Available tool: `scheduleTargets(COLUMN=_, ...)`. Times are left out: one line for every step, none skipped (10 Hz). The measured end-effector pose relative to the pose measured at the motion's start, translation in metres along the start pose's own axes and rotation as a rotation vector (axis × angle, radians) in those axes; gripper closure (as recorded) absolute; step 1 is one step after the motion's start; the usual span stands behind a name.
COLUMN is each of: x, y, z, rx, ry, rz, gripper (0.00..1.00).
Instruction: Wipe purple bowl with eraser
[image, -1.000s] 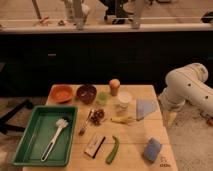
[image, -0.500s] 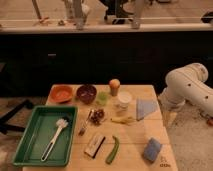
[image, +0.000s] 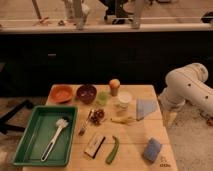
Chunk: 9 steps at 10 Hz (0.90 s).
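The purple bowl (image: 86, 93) stands at the back of the wooden table, just right of an orange bowl (image: 61, 93). The eraser (image: 95, 145), a pale block with a dark strip, lies flat near the front middle of the table. My white arm (image: 187, 87) is off the table's right side. Its gripper (image: 169, 116) hangs well above table height by the right table edge, open and empty, far from both the eraser and the bowl.
A green tray (image: 30, 150) with a white-bristled brush (image: 55, 135) fills the front left. A blue sponge (image: 152, 150), a green pod (image: 112, 149), a blue cloth (image: 146, 107), a white cup (image: 124, 97), a small green cup (image: 102, 97) and a fork (image: 85, 124) lie around the table. A dark counter runs behind.
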Motion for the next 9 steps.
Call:
scheduleTargets(x=0.000, y=0.000, z=0.000, rx=0.000, ry=0.000, rz=0.000, gripper=0.20)
scheduleTargets(x=0.000, y=0.000, z=0.000, rx=0.000, ry=0.000, rz=0.000, gripper=0.20)
scheduleTargets(x=0.000, y=0.000, z=0.000, rx=0.000, ry=0.000, rz=-0.001, gripper=0.20)
scheduleTargets(x=0.000, y=0.002, z=0.001, rx=-0.003, ry=0.005, rz=-0.006, gripper=0.20)
scheduleTargets(x=-0.006, y=0.004, z=0.003, rx=-0.006, ry=0.015, rz=-0.035, gripper=0.20)
scheduleTargets(x=-0.015, y=0.005, z=0.004, rx=-0.008, ry=0.016, rz=-0.056, gripper=0.20)
scheduleTargets(x=-0.023, y=0.004, z=0.004, rx=-0.004, ry=0.019, rz=-0.064, gripper=0.20)
scheduleTargets(x=-0.020, y=0.005, z=0.004, rx=-0.007, ry=0.023, rz=-0.060, gripper=0.20)
scheduleTargets(x=-0.019, y=0.005, z=0.004, rx=-0.007, ry=0.023, rz=-0.058, gripper=0.20)
